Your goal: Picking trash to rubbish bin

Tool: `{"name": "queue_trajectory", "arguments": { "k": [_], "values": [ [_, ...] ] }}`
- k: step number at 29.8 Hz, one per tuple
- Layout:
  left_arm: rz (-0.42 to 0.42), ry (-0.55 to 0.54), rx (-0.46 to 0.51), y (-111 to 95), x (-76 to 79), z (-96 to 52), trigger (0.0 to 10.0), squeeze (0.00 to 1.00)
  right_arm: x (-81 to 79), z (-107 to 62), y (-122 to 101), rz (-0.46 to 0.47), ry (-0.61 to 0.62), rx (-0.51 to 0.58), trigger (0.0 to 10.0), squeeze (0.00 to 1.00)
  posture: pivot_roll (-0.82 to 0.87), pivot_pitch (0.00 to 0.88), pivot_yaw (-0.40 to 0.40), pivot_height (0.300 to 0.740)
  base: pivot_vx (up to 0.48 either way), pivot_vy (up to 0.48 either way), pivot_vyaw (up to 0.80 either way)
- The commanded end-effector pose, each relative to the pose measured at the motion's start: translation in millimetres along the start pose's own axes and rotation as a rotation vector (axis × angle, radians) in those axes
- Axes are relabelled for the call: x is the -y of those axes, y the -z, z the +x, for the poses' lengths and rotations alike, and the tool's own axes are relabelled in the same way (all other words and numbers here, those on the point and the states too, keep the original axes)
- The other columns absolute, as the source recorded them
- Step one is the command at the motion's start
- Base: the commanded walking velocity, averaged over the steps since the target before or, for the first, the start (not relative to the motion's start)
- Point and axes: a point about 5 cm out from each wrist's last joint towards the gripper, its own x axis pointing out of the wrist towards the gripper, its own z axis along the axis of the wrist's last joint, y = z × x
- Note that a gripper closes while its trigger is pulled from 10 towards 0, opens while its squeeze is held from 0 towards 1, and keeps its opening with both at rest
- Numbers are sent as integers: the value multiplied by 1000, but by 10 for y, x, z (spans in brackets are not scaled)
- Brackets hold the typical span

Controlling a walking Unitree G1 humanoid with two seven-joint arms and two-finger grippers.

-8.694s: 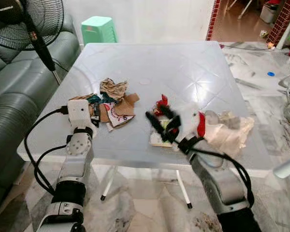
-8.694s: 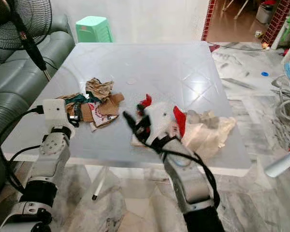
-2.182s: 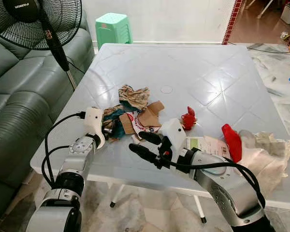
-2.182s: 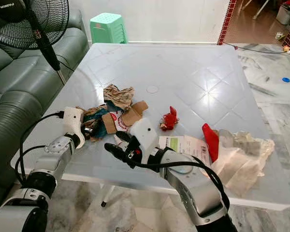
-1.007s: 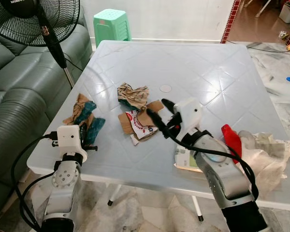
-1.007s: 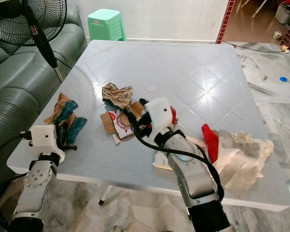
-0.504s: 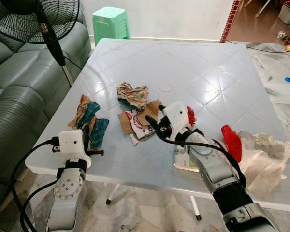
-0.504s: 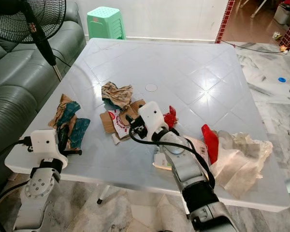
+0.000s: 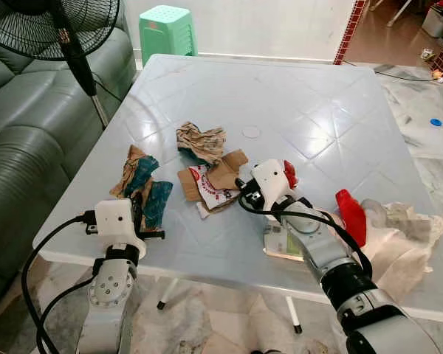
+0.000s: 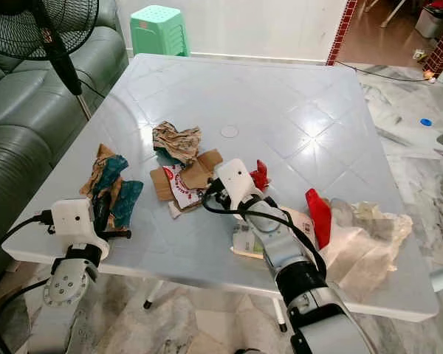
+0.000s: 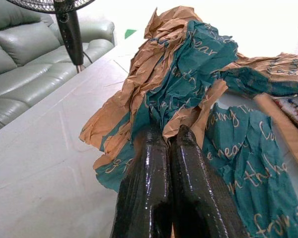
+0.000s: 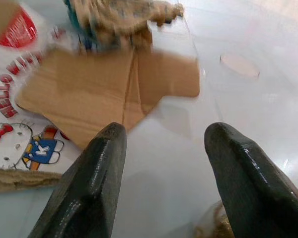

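Observation:
On the white table [image 9: 303,96] lies a heap of trash: a crumpled brown paper [image 9: 201,140], a flattened cardboard piece [image 9: 210,181] with a cartoon print, and a small red wrapper [image 9: 290,173]. My left gripper [image 9: 138,214] is shut on a crumpled teal-and-brown paper [image 9: 146,188] near the table's left front edge; in the left wrist view its fingers [image 11: 159,148] press together on the paper [image 11: 188,84]. My right gripper [image 9: 241,195] is open just to the right of the cardboard, low over the table, and the cardboard [image 12: 114,94] lies ahead of its fingers [image 12: 99,163].
A white printed card [image 9: 284,242], a red object [image 9: 351,215] and a crumpled pale bag [image 9: 402,240] lie at the front right. A standing fan [image 9: 66,29] and a green sofa [image 9: 22,133] are at the left, with a green stool [image 9: 166,29] beyond the table.
My right gripper has dropped lower and closer to the cardboard's right edge. The left gripper keeps its hold on the teal paper, which it dragged off the heap earlier.

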Motion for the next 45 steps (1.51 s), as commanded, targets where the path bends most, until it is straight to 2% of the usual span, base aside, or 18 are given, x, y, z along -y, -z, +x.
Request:
{"name": "queue_trajectory", "arguments": {
  "k": [1, 5, 7, 12, 17, 18, 45],
  "values": [
    [-2, 7, 0, -13, 29, -13, 0, 0, -66, 15, 80, 96, -51, -44, 10000, 0, 51, 99, -53, 740, 0, 0, 0],
    [-5, 16, 4, -24, 45, 7, 0, 0, -193, 36, 106, 150, -115, -53, 10000, 0, 41, 103, -56, 740, 0, 0, 0],
    [-7, 19, 8, -35, 57, 26, 0, 0, -276, 48, 118, 215, -154, -58, 10000, 0, 42, 106, -63, 740, 0, 0, 0],
    [-17, 13, 14, -44, 66, 28, 0, 0, -402, 68, 107, 241, -222, -54, 10000, 0, 43, 110, -72, 740, 0, 0, 0],
    [-23, 13, 10, -29, 94, 4, 0, 0, -413, 76, 103, 240, -239, -56, 10000, 0, 43, 112, -81, 740, 0, 0, 0],
    [-24, 15, 10, -28, 97, 4, 0, 0, -407, 80, 103, 247, -233, -58, 0, 0, 42, 112, -81, 740, 0, 0, 0],
    [-33, 22, 17, -31, 124, 58, 0, 0, -434, 70, 104, 305, -249, -39, 0, 0, 30, 110, -85, 740, 0, 0, 0]
  ]
}}
